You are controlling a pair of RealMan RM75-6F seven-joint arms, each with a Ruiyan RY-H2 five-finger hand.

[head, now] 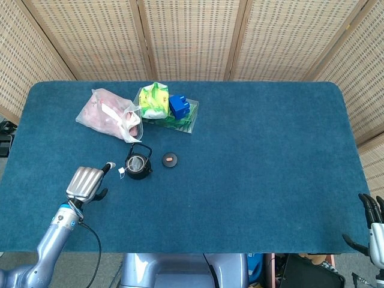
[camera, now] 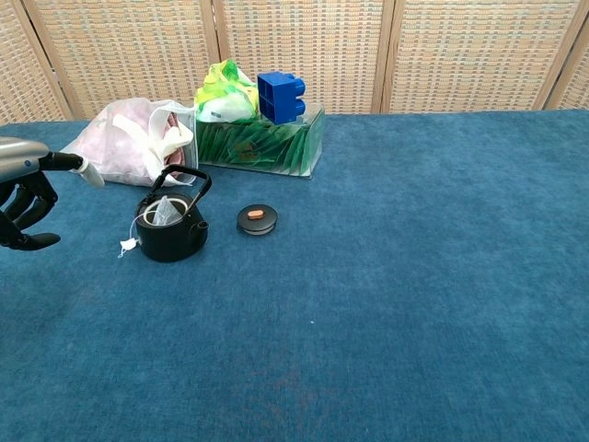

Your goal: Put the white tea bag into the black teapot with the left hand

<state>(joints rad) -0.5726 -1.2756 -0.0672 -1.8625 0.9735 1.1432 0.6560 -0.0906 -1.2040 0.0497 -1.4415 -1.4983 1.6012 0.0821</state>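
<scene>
The black teapot [camera: 171, 230] [head: 137, 167] stands uncovered on the blue table, handle up. The white tea bag [camera: 166, 212] lies inside it. Its string runs over the rim, and its small paper tag [camera: 128, 245] [head: 121, 171] hangs by the pot's left side. My left hand [camera: 26, 197] [head: 86, 182] hovers to the left of the pot, fingers apart, holding nothing. My right hand [head: 371, 229] shows at the lower right corner of the head view, off the table's edge, fingers spread and empty.
The teapot's round lid [camera: 258, 219] with an orange knob lies just right of the pot. Behind stand a pink plastic bag [camera: 129, 145], a clear box of green packets [camera: 262, 145], a green-yellow pouch [camera: 225, 95] and a blue brick [camera: 281, 96].
</scene>
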